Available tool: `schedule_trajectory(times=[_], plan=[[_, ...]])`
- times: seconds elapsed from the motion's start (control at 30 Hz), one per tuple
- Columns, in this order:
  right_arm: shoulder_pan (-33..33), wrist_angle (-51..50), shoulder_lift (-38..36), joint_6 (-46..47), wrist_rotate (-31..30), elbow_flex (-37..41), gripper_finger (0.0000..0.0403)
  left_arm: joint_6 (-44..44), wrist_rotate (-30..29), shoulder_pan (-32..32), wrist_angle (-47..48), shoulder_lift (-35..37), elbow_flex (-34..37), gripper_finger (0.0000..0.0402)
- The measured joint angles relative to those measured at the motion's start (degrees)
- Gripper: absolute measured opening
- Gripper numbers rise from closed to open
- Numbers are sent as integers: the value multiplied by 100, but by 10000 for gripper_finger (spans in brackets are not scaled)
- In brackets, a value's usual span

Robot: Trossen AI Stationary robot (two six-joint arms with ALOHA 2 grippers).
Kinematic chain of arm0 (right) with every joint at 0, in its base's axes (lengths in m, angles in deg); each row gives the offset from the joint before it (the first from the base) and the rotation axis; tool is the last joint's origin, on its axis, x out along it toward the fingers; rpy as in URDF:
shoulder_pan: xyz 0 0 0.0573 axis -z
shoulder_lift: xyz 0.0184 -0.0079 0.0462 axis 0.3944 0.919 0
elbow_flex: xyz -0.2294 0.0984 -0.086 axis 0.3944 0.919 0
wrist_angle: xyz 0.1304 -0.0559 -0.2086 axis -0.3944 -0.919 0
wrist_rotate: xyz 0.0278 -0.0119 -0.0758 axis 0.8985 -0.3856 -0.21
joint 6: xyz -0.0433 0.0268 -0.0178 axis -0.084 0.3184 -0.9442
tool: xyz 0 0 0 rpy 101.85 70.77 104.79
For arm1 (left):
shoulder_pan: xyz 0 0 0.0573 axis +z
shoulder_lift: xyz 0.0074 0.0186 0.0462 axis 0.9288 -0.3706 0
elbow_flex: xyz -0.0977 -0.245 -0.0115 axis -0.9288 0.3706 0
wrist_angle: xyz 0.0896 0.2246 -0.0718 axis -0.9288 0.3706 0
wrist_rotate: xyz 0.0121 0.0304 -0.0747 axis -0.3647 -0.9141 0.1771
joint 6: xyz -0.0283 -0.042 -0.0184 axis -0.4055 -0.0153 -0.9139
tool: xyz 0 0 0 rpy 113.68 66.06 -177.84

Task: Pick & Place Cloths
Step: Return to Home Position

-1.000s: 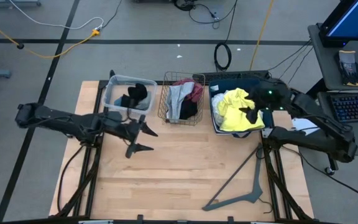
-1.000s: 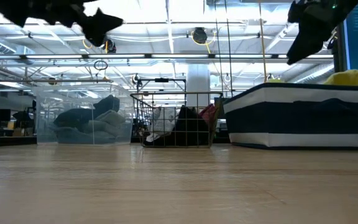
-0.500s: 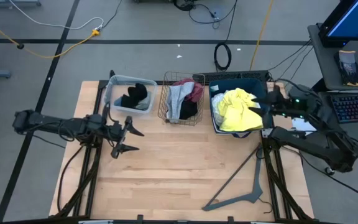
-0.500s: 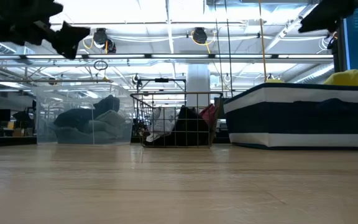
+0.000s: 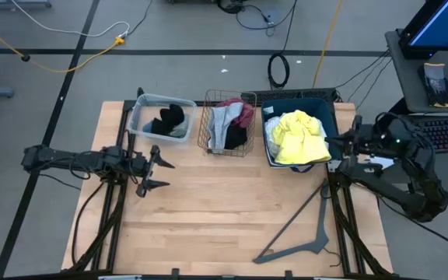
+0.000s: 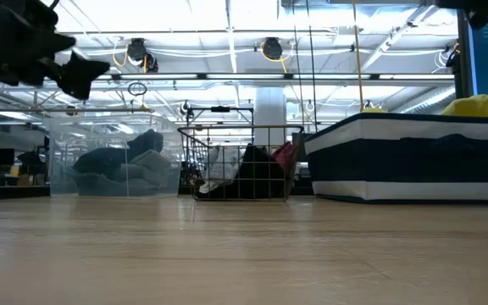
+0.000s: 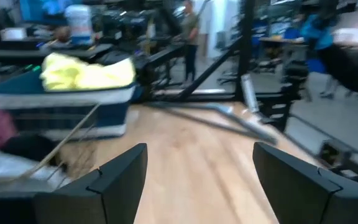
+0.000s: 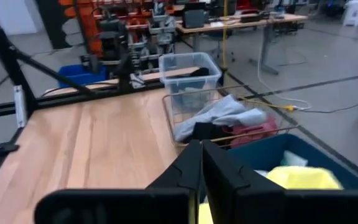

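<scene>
The left tool [image 5: 164, 174] hangs spread at the desk's [image 5: 224, 218] nine o'clock. The right tool [image 5: 331, 141], pressed together, hangs at two o'clock.

I can't read any text, label, brand or number from here; nothing in my four views is legible

Soft yellow cloth [image 5: 298, 134], matt wooden table [image 5: 224, 204]

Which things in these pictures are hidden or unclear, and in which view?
High view: the yellow shirt covers whatever lies under it in the blue organizer.
Low view: the top edge cuts off the right gripper.
Left wrist view: blur and the picture's edge hide the wire basket's contents.
</scene>
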Motion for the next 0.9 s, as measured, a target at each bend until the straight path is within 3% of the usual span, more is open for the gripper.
schedule_trajectory(times=[0.47,0.63,0.9], plan=[[4,720,-1199,636,243,1520,1,-136,-138,643,462,114,4,296],[6,986,-1159,976,775,1878,1,-204,-133,834,499,114,4,296],[-8,2523,-1181,1772,1543,2770,0,-219,-123,1060,497,114,4,296]])
